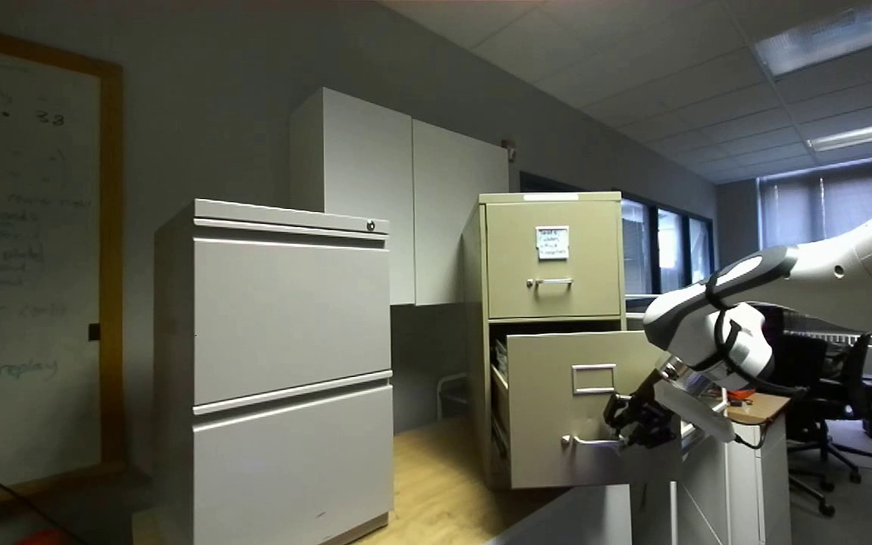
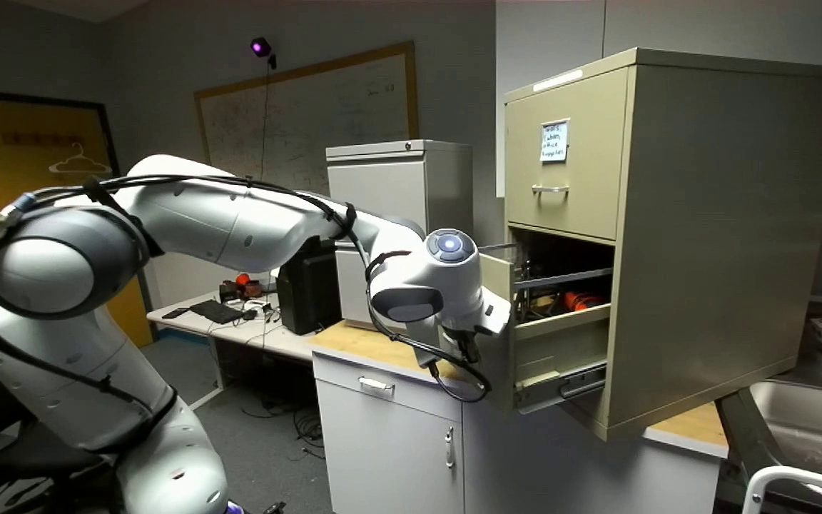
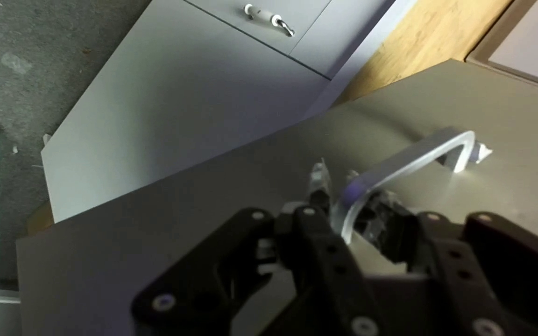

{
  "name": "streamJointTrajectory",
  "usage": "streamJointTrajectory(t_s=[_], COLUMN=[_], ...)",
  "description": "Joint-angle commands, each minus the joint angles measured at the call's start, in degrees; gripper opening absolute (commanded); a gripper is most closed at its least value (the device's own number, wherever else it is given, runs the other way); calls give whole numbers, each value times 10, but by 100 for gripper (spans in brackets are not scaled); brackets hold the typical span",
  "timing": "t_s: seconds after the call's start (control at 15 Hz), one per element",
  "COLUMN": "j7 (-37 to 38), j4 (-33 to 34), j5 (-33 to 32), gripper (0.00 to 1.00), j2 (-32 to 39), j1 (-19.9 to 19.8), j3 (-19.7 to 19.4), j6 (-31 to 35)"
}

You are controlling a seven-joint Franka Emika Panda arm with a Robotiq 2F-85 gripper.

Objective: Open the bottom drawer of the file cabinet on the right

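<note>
The tan file cabinet (image 1: pixel 553 204) stands on a wooden counter; it also shows in an exterior view (image 2: pixel 725 235). Its upper drawer (image 1: pixel 512 257), with a white paper sheet, is closed. The bottom drawer (image 1: pixel 546 401) is pulled partly out; its side and red and dark contents show in an exterior view (image 2: pixel 561 350). My gripper (image 1: pixel 618 431) is at the drawer front, at one end of the metal handle (image 1: pixel 587 442). In the wrist view the handle (image 3: pixel 414 161) runs between the fingers of my gripper (image 3: pixel 349 198), which look closed on its near end. The contact is partly hidden.
A pale grey cabinet (image 1: pixel 292 318) stands beside the file cabinet on the counter (image 1: pixel 436 477). White base cabinets (image 2: pixel 382 428) lie below. A metal sink (image 2: pixel 810 407) and a white tubular frame (image 2: pixel 803 480) are on the far side in an exterior view.
</note>
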Motion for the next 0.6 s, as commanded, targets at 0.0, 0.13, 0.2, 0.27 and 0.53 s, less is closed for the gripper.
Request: streamJointTrajectory(t_s=[0.0, 0.13, 0.2, 0.27, 0.53], j7=[-49, -48, -47, -45, -54], j4=[-24, -23, -22, -20, -13], j5=[-26, -25, -25, -26, -41], gripper=[5, 5, 5, 42, 63], j2=[-45, -49, -50, -52, -58], j1=[3, 4, 4, 3, 1], j3=[-27, -33, -35, -37, -43], j6=[-85, -99, -108, -116, -143])
